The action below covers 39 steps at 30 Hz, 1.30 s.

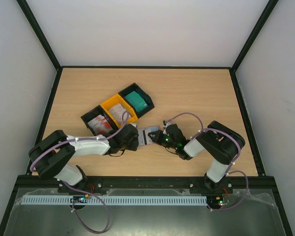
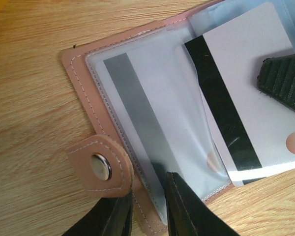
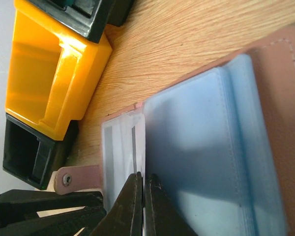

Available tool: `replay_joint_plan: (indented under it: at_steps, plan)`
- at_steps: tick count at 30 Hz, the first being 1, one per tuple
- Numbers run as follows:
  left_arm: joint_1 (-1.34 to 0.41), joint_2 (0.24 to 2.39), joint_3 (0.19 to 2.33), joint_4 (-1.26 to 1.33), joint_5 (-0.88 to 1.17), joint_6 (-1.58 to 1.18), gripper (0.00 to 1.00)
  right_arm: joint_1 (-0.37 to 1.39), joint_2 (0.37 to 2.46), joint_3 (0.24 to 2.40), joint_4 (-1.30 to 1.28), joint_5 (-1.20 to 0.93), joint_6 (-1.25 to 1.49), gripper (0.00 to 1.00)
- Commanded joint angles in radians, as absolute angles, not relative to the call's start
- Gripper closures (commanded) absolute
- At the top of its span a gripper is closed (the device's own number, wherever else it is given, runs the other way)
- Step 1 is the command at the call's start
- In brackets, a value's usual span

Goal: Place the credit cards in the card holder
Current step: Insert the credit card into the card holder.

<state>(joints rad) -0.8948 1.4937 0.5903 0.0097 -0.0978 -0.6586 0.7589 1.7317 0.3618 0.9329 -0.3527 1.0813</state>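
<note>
- The left pincer [image 2: 148, 191] is nearly closed. Its two fingers nip the near edge of the card holder [image 2: 157, 93] just beside the snap tab [image 2: 101, 166], and it seems to be pinning the holder to the bench [image 2: 34, 98].
- The card holder lies open at mid-bench between the two pincers, leather cover down and clear pockets up. A grey stripe shows through the nearer pocket, probably a card already inside.
- The right pincer [image 3: 143, 178] is all but closed on a white card [image 2: 246, 54] with a black stripe. The card's long edge sits at a pocket mouth; whether it has gone under the film I cannot tell.
- Step in hand, as I judge it: feeding this card into its pocket.
- The next move calls for a level push along the pocket while the left pincer steadies the cover. A tilted card could snag the film or drag the holder.
- Beyond stand a yellow tray [image 3: 83, 54] and black trays [image 3: 19, 155] in a row, holding red-and-white cards [image 1: 101, 125], pale cards [image 1: 120, 113] and teal cards [image 1: 136, 101] yet to be moved.
</note>
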Motion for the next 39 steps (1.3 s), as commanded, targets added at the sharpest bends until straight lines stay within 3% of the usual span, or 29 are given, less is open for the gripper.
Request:
replay_joint_plan:
  at_steps: [1,27,39]
  plan:
    - [-0.905,1.513,0.561,-0.015,-0.08,-0.664,0.78,0.766,1.714,0.373,0.872,-0.268,0.934,0.98]
    - [-0.906,1.52,0.571,-0.011,-0.08,-0.671,0.78,0.797,1.771,0.36,0.912,-0.273,0.985,0.98]
    - [-0.905,1.524,0.581,-0.031,-0.112,-0.704,0.78,0.797,1.725,0.346,0.784,-0.203,1.011,0.98]
